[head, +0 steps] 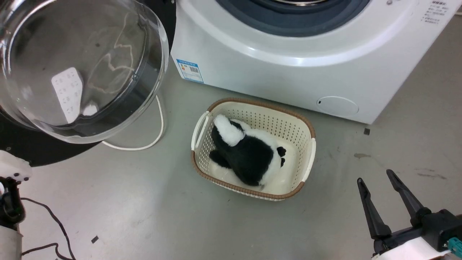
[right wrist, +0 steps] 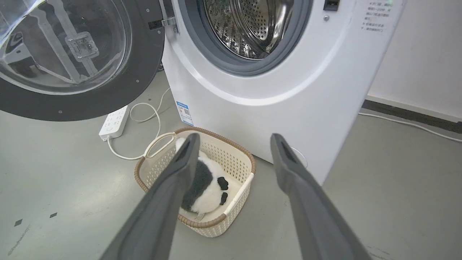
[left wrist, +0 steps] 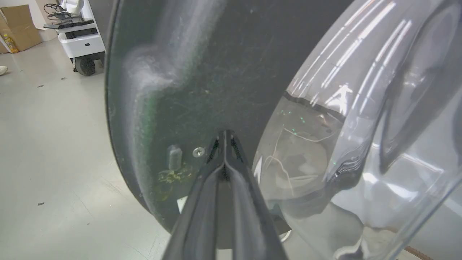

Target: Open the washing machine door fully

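Observation:
The washing machine door (right wrist: 108,97) stands swung out to the left of the white washing machine (head: 274,72), and the steel drum (right wrist: 252,25) is exposed inside the grey rubber ring (head: 288,21). Its clear glass bowl (head: 79,65) bulges toward the head camera at the upper left. My left gripper (left wrist: 224,135) is shut, empty, with its tips against the door's black inner face (left wrist: 202,72) beside the bowl (left wrist: 343,126). My right gripper (head: 375,177) hangs open and empty at the lower right, above the floor near the basket; it appears again as the right gripper (right wrist: 234,139).
A cream basket (head: 252,104) holding a black-and-white plush toy (head: 249,155) sits on the floor before the machine. A white power strip (right wrist: 113,122) and its cable (head: 158,122) lie under the door. A wheeled white unit (left wrist: 77,39) and a cardboard box (left wrist: 21,29) stand beyond.

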Tool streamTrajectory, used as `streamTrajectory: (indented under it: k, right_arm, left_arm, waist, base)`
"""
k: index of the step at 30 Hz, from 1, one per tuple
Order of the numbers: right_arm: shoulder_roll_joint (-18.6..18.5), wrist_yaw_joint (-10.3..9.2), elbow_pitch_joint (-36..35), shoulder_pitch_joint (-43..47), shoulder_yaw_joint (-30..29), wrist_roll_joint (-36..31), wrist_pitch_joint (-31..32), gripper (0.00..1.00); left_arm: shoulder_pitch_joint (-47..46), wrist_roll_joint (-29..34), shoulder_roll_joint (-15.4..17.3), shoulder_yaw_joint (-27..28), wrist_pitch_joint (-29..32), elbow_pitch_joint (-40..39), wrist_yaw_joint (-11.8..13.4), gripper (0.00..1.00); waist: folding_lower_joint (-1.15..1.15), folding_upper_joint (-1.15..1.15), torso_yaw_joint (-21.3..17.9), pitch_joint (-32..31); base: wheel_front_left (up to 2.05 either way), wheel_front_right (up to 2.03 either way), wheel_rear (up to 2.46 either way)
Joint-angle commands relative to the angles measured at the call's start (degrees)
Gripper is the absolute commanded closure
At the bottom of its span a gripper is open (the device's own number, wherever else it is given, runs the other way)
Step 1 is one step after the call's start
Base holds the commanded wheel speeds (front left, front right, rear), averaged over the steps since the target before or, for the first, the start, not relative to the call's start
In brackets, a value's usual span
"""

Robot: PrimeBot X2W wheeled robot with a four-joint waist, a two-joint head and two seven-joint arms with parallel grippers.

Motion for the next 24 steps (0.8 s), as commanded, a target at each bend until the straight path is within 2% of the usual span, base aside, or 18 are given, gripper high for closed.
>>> streamTrajectory:
  k: [1,6,11,18,24]
  right_arm:
    - [0.0,0.05,-0.1,-0.3,-0.1,0.3,-0.2,0.00]
    - [1.2,0.05,0.9,-0.2,-1.0,0.2,-1.1,0.00]
    - [2.4,0.05,1.9,-0.1,-2.2,-0.3,-2.0,0.00]
    - [4.2,0.05,1.7,0.6,-3.5,-1.9,-2.4,0.00]
    - [5.5,0.05,0.6,2.0,-4.2,-3.0,-2.1,0.00]
  left_arm:
    - [-0.6,0.6,0.2,-0.4,-0.7,0.1,-0.4,1.00]
    - [1.7,2.7,-1.1,-3.1,-2.7,-2.2,-1.9,1.00]
    - [6.2,3.7,-4.2,-5.4,-3.7,-8.8,-2.8,1.00]
    - [15.7,4.6,-8.0,-7.2,-3.9,-22.0,-1.4,1.00]
    - [23.8,6.7,-10.3,-10.6,-2.8,-30.1,0.7,1.00]
  waist:
    - [0.00,0.00,-0.3,-0.8]
    - [0.00,0.00,-1.6,-4.3]
    - [0.00,0.00,-4.0,-8.4]
    - [0.00,0.00,-8.7,-14.0]
    - [0.00,0.00,-12.6,-17.0]
  base:
    - [0.00,0.00,0.00]
    - [0.00,0.00,0.00]
    - [0.00,0.00,0.00]
    - [0.00,0.00,0.00]
    - [0.00,0.00,0.00]
